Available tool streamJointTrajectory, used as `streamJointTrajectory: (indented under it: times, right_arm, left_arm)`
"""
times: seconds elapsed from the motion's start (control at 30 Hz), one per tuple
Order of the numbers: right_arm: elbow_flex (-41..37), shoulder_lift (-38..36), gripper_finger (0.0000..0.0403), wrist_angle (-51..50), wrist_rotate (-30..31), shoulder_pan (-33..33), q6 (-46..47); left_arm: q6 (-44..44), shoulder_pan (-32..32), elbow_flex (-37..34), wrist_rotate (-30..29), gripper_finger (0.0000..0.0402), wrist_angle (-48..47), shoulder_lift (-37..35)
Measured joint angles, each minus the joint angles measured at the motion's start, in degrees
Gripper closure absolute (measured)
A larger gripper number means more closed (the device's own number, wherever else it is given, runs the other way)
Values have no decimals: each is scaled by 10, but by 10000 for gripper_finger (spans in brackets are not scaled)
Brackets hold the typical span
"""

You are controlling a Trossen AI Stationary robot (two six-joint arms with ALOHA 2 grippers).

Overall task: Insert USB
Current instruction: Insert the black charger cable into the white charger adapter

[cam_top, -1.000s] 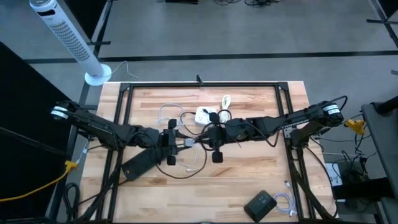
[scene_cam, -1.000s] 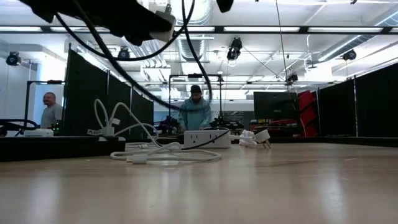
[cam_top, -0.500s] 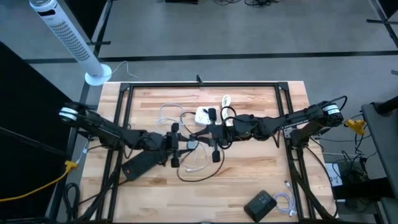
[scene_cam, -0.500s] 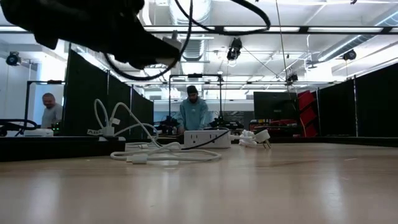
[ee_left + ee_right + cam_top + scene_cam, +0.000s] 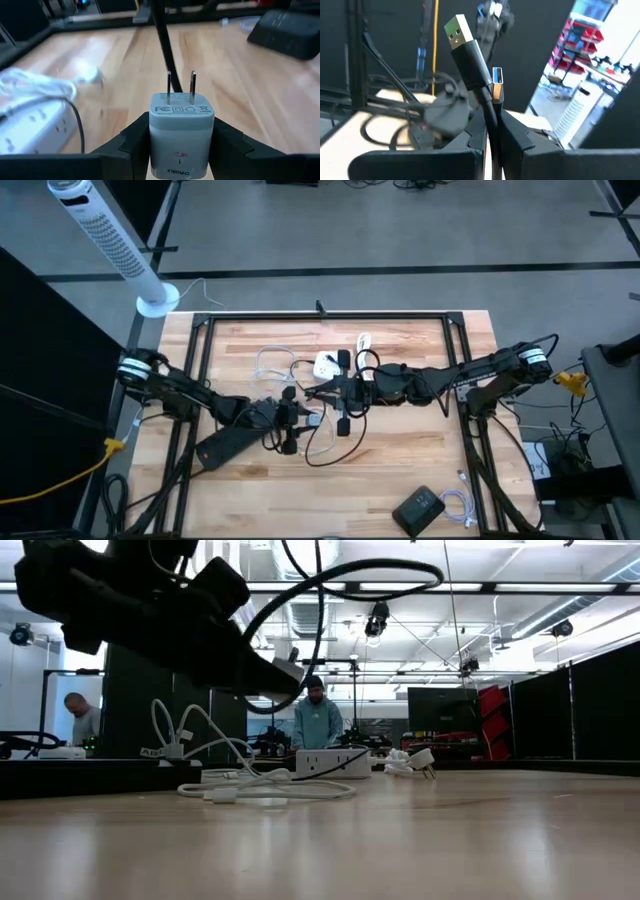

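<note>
Left wrist view shows the left gripper point(image 5: 181, 150) with its fingers clamped on a white charger block point(image 5: 181, 134), prongs pointing away, above the wooden worktop point(image 5: 250, 85). The right gripper point(image 5: 492, 135) has its fingers pressed together on a black cable point(image 5: 492, 120), whose USB plug point(image 5: 457, 31) sticks up past them. Both meet over mid-worktop, beside a white power strip point(image 5: 325, 366).

Only readable stuff sits on white charger block point(image 5: 181, 132), bottom centre of left wrist view. Prong face: "FC" mark plus row of small certification symbols. Lower side: dark "1", below it upside-down print "CHRGBLK". Nothing else legible.
</note>
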Motion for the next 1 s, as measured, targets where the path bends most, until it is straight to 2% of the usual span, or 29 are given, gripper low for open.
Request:
streamJointTrajectory:
  times: [0.1,0.3,0.43,0.57,0.73,0.87,1.0]
  right_arm:
    - [0,0,387,-25,19,-2,6]
    - [-10,18,387,-80,29,-5,20]
    - [-31,26,387,-71,28,-11,24]
    - [-47,27,387,-66,28,-21,38]
    - [-54,27,387,-55,28,-21,40]
    - [-43,22,387,-62,27,-21,32]
    - [-27,-1,387,-60,27,-21,16]
  left_arm:
    - [1,-3,0,0,257,-7,-18]
    - [30,-17,0,0,257,-88,-120]
    - [31,-27,-13,0,257,-87,-127]
    - [-3,-27,-31,0,257,-15,-64]
    - [-58,-27,-26,1,257,81,73]
    - [-93,-27,0,13,257,106,170]
    - [-104,-18,33,25,257,127,221]
